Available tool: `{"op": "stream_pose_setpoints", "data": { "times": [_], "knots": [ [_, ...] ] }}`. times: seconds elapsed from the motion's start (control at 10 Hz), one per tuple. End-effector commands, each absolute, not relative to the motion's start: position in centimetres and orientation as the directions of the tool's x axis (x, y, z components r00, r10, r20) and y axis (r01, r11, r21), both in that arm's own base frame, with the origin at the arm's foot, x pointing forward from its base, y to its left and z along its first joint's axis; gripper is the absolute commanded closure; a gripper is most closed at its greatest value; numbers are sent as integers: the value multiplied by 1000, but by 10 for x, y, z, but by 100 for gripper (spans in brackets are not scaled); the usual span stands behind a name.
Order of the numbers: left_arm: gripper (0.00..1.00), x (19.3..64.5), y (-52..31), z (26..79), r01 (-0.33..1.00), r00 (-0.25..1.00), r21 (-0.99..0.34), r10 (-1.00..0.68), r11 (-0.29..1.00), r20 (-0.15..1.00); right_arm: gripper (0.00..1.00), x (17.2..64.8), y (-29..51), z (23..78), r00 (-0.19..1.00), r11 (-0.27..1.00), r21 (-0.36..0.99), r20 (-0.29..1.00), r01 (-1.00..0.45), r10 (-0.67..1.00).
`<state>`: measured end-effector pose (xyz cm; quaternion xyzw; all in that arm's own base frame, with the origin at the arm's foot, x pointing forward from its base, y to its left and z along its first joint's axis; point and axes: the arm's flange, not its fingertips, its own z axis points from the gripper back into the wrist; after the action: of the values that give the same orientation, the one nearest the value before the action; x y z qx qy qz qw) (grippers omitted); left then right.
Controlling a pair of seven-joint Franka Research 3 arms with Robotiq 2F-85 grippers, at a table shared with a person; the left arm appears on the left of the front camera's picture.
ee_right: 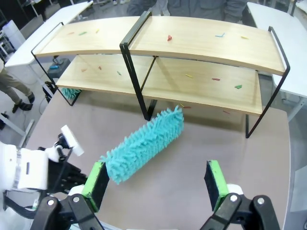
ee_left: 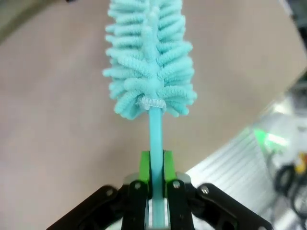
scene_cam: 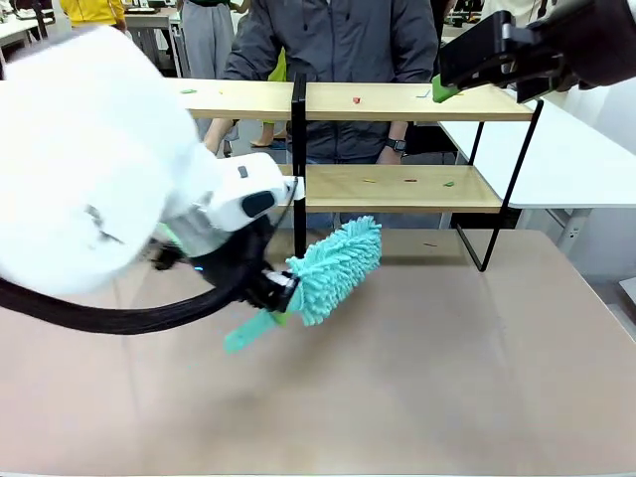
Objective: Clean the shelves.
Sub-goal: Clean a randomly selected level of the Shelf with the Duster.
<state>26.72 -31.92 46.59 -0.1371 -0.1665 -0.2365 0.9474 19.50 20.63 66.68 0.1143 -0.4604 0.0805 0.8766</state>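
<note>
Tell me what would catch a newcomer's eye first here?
The fluffy teal duster, clamped by its handle in the left gripper, hangs over the brown table before the shelves. Small coloured scraps dot both tiers. The right gripper hovers open above the table.

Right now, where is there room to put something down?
The table is bare on its right half, between the duster and the right edge, and along the near edge. Crowded at left, where the left end effector holds the duster. The shelves carry scattered scraps.
</note>
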Motion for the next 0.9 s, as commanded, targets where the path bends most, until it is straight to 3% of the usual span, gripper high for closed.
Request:
{"op": "stream_pose_setpoints", "data": {
  "times": [0.0,0.3,0.5,0.6,0.8],
  "knots": [
    [88,284,-356,446,391,856,-63,-338,918,390,0,196,205,667,561,963,123,828,-238,33],
    [88,298,-378,423,400,853,-10,-368,916,369,0,196,205,667,561,963,123,828,-238,33],
    [88,310,-374,425,321,867,-98,-250,942,431,0,196,205,667,561,963,123,828,-238,33],
    [88,295,-366,416,411,850,-31,-371,911,373,0,196,205,667,561,963,123,828,-238,33],
    [88,295,-366,416,411,850,-31,-371,911,373,0,196,205,667,561,963,123,828,-238,33]
  ]
}}
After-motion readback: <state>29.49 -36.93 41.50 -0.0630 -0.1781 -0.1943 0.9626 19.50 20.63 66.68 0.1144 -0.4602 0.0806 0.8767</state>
